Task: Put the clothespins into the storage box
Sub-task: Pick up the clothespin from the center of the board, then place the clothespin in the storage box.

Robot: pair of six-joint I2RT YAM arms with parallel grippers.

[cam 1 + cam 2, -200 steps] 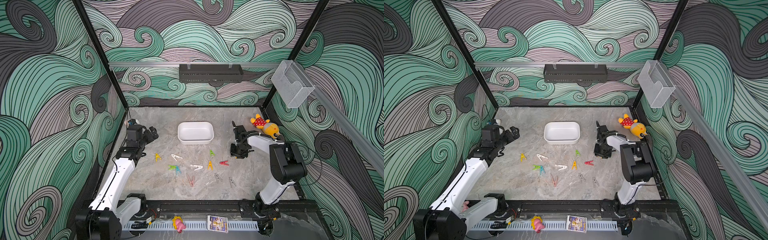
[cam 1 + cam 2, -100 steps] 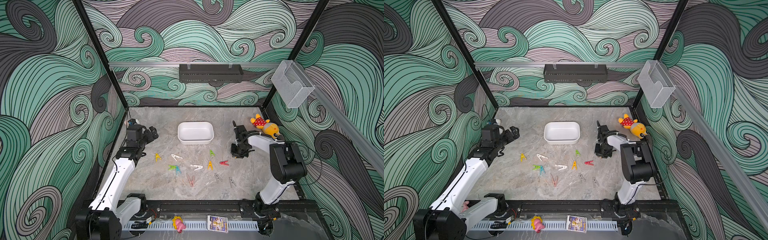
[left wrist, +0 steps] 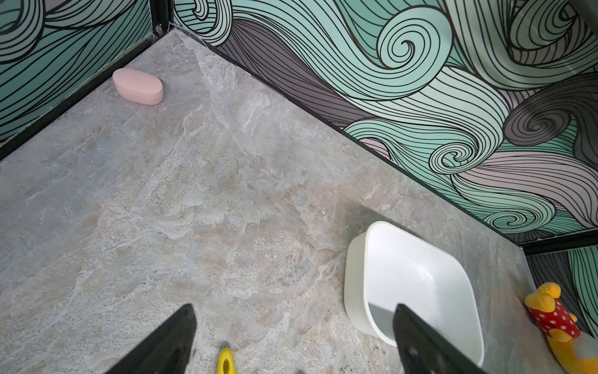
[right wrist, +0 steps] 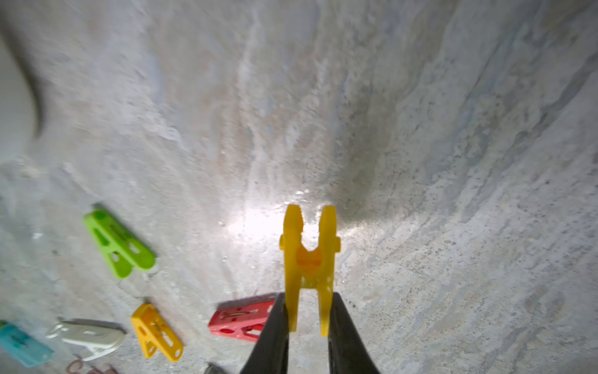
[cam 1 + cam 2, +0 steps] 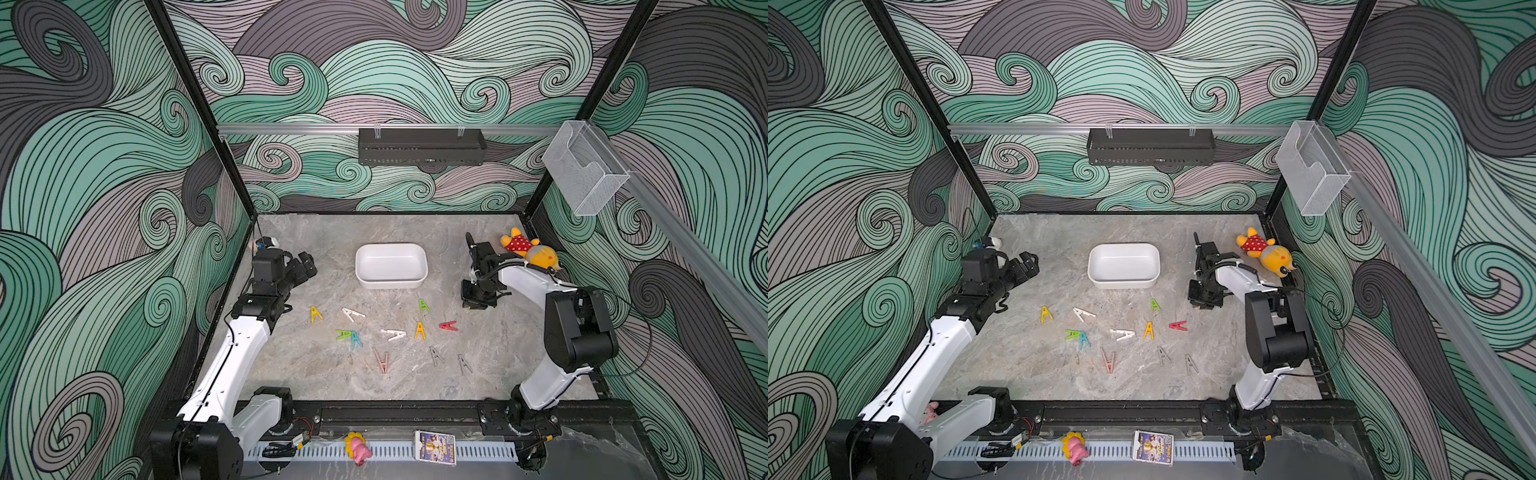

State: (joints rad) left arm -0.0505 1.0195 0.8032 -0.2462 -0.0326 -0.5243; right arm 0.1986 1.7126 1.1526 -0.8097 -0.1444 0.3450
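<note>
My right gripper (image 4: 309, 298) is shut on the legs of a yellow clothespin (image 4: 309, 255), held just above the stone table. In both top views this gripper (image 5: 478, 301) (image 5: 1202, 301) points down, to the right of the white storage box (image 5: 390, 284) (image 5: 1123, 283), and hides the held pin. Several clothespins lie loose in front of the box, among them green (image 5: 423, 306), red (image 5: 448, 326), yellow (image 5: 316, 314) and white (image 5: 393, 333). My left gripper (image 5: 305, 266) (image 3: 294, 307) is open and empty, left of the box (image 3: 354, 278).
A yellow and red plush toy (image 5: 528, 251) lies at the back right beside my right arm. A pink oval block (image 3: 137, 85) sits in the back left corner. A black tray (image 5: 422, 147) and a clear holder (image 5: 582, 166) hang on the walls.
The right gripper's jaws have drawn together on the yellow clothespin. The right arm has risen slightly, and the left gripper stays open.
</note>
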